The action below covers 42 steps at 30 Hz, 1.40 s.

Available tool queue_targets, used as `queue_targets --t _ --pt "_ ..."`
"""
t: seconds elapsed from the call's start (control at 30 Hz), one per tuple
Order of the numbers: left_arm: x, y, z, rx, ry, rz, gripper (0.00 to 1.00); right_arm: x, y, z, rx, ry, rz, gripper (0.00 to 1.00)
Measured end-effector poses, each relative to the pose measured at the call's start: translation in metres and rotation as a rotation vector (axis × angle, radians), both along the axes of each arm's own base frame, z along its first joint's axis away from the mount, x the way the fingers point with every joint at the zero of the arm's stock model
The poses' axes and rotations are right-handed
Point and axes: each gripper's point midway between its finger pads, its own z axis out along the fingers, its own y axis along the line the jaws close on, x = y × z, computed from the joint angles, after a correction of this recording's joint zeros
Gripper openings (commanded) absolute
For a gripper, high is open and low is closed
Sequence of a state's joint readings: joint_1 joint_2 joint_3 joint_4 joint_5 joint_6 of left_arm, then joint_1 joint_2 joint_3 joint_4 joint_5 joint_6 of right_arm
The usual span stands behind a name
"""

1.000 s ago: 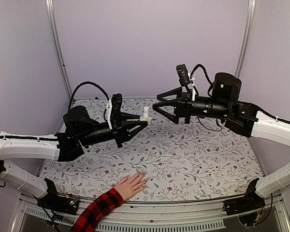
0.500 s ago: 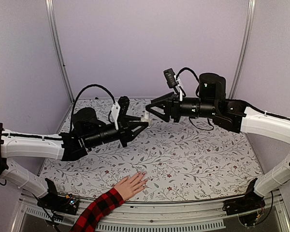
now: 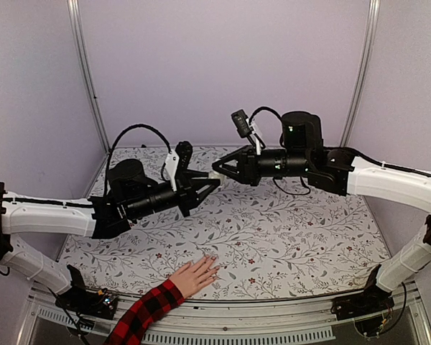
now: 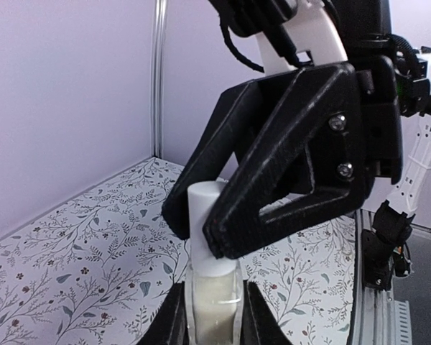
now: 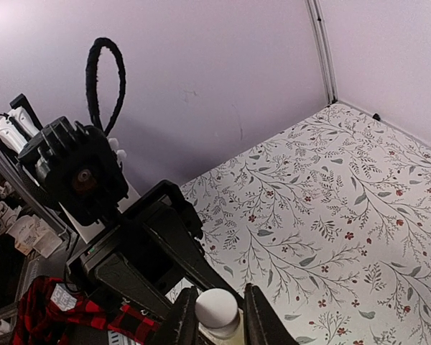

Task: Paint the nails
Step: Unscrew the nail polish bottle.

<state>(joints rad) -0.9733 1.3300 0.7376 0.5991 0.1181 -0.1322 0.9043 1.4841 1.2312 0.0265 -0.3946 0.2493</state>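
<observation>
Nails (image 3: 212,261): on one hand (image 3: 194,275), plaid sleeve (image 3: 147,310), laid flat at the near edge of the counter (image 3: 294,237), well apart from both tools. Judged stiff, glossy and tiny, on living fingers; not to be gripped, only stroked lightly. Too small to be counted.

One bottle (image 4: 214,305), likely light, slick and breakable, is pinched at its body by the left tool (image 4: 214,325), held aloft. One white cap (image 5: 217,307) is straddled by the right tool (image 5: 217,325); whether it is pressed onto the cap cannot be told.
</observation>
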Motion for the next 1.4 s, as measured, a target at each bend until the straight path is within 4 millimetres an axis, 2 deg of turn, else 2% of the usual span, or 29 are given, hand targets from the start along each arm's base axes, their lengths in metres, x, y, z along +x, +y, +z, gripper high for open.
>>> queue_targets --t 0.23,0.33,0.53,0.77,1.0,1.1,1.3,1.4 --pt "0.004 0.002 0.000 -0.006 0.016 0.026 0.00 0.001 0.005 0.002 -0.008 -0.013 0.013 0.00" --pt "0.005 0.003 -0.001 -0.006 0.017 0.034 0.00 0.002 0.006 0.002 -0.010 -0.014 0.015 0.00" --pt "0.006 0.002 -0.002 0.000 0.021 0.037 0.16 0.002 0.006 0.001 -0.013 -0.013 0.014 0.00" --pt "0.012 -0.002 -0.005 0.014 0.029 0.048 0.27 0.007 0.004 -0.002 -0.026 -0.009 -0.013 0.00" --pt "0.012 -0.005 -0.009 0.030 0.027 0.042 0.30 0.003 0.006 -0.004 -0.030 0.003 -0.006 0.00" --pt "0.013 -0.006 -0.009 0.032 0.028 0.041 0.25 0.002 0.006 -0.004 -0.030 0.004 -0.004 0.00" --pt "0.013 -0.005 -0.009 0.030 0.030 0.045 0.01 0.002 0.006 -0.004 -0.032 -0.005 -0.004 0.00" --pt "0.013 -0.005 -0.008 0.029 0.031 0.044 0.00 0.002 0.006 -0.004 -0.033 -0.009 -0.002 0.00"
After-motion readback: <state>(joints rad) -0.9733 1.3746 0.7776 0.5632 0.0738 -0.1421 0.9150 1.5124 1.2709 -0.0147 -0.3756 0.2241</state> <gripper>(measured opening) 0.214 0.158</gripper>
